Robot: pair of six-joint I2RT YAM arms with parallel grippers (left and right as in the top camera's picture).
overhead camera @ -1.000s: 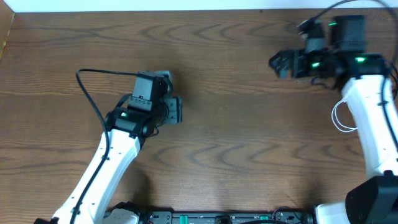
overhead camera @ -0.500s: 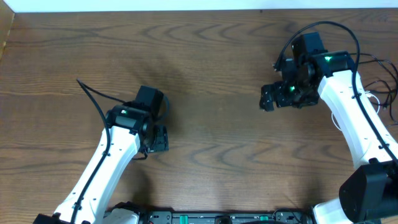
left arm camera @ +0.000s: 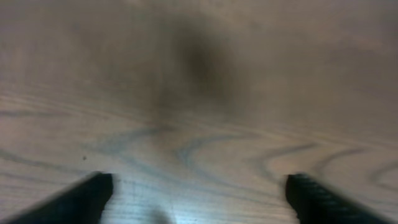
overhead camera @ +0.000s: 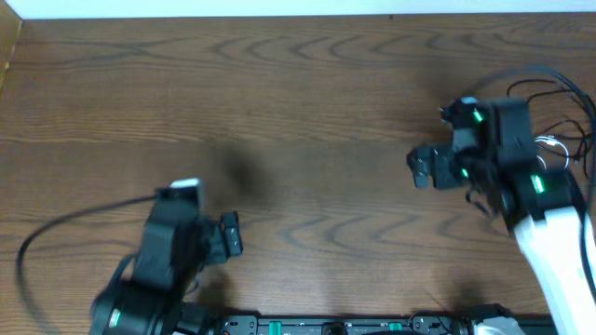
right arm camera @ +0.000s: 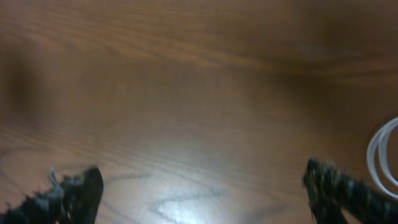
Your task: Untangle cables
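Over the wooden table (left arm camera: 199, 93), the left gripper (left arm camera: 199, 193) and right gripper (right arm camera: 202, 186) hang with fingers spread wide, nothing between them; a white cable (right arm camera: 380, 155) loops just outside one right-gripper finger.

- We see a brown wooden worktop (overhead camera: 307, 130) filling the overhead view, its grain running in long wavy lines and ovals.
- Along its far edge we see a narrow white strip (overhead camera: 279, 7).
- At the far left corner we see a paler wooden border (overhead camera: 6, 56).
- In the left wrist view we make out a soft dark shadow (left arm camera: 199, 62) on the blurred boards.
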